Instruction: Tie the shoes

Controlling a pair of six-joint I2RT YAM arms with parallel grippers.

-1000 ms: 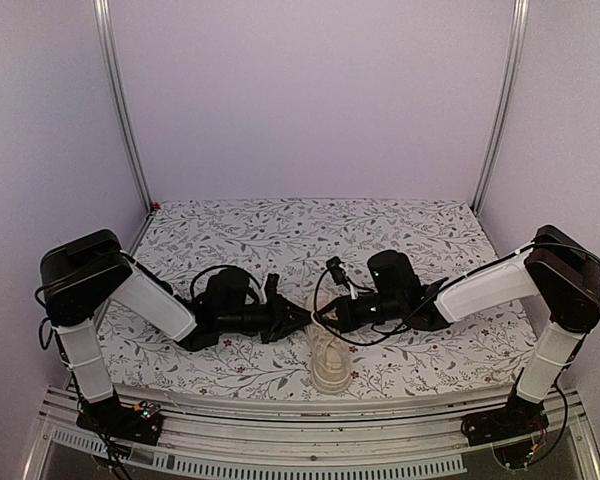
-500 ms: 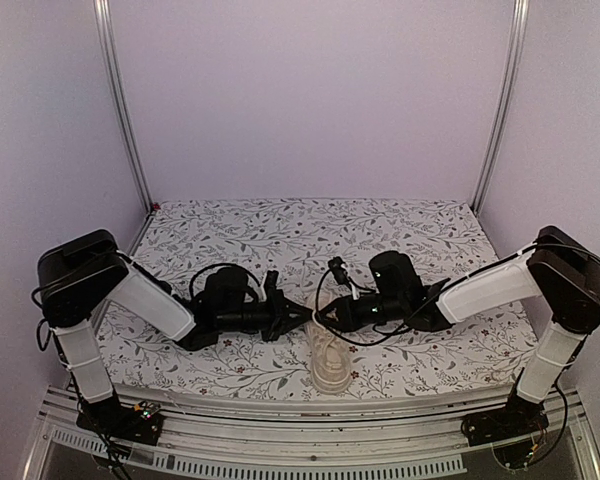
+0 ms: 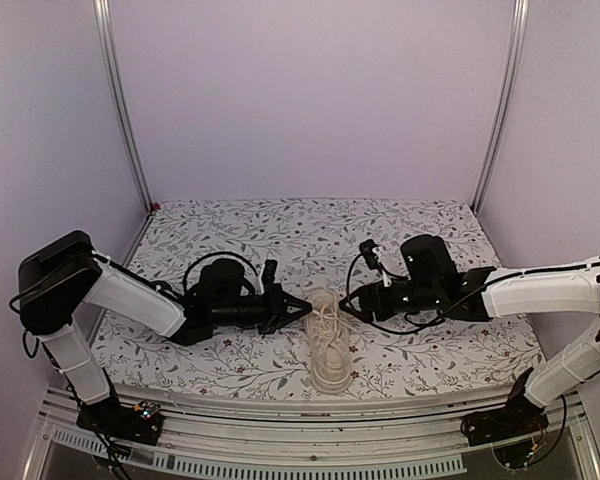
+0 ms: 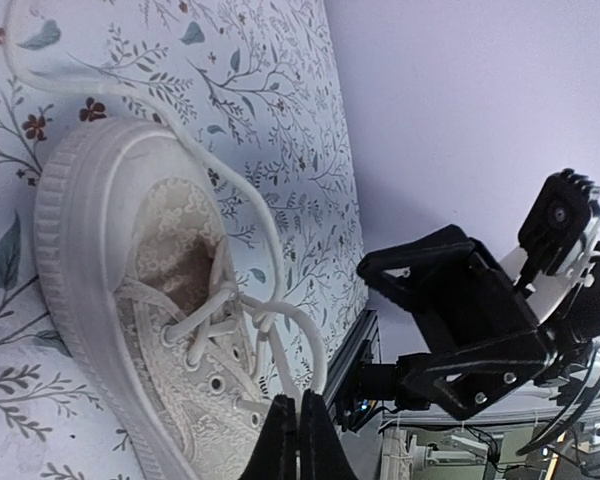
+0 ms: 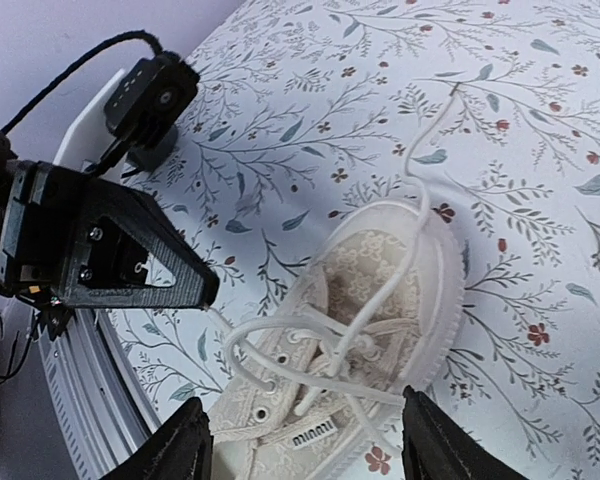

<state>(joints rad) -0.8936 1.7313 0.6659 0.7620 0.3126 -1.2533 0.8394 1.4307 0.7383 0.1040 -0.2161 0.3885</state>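
Currently on the floral table cover point(image 3: 230, 230), near its front edge and between the two arms: one shoe point(image 3: 330, 352), a cream low-top, sole down, one end toward the arm bases.

- Upper: patterned fabric; judged soft and light, likely to slide on the cloth if tugged sideways.
- Sole: pale rubber, ribbed rim; judged the stiffest part and the best place for steadying.
- Laces: pale, flat, limp. They are threaded through the eyelets, crossed several times over the tongue and not bowed. One loose end point(image 5: 420, 150) trails off the shoe onto the cover.
- Left gripper point(image 4: 292, 410): fingers pressed together beside the eyelets. A lace strand point(image 4: 272, 360) runs into the tips, apparently pinched there.
- Right gripper point(image 5: 303, 400): fingers spread wide, hovering over the lacing, holding nothing.

Handling note: take the laces only, close to the crossings, where slack is short. Pull gently, since a firm pull would probably drag the whole shoe. The free trailing end is the obvious pickup for the spread hand.
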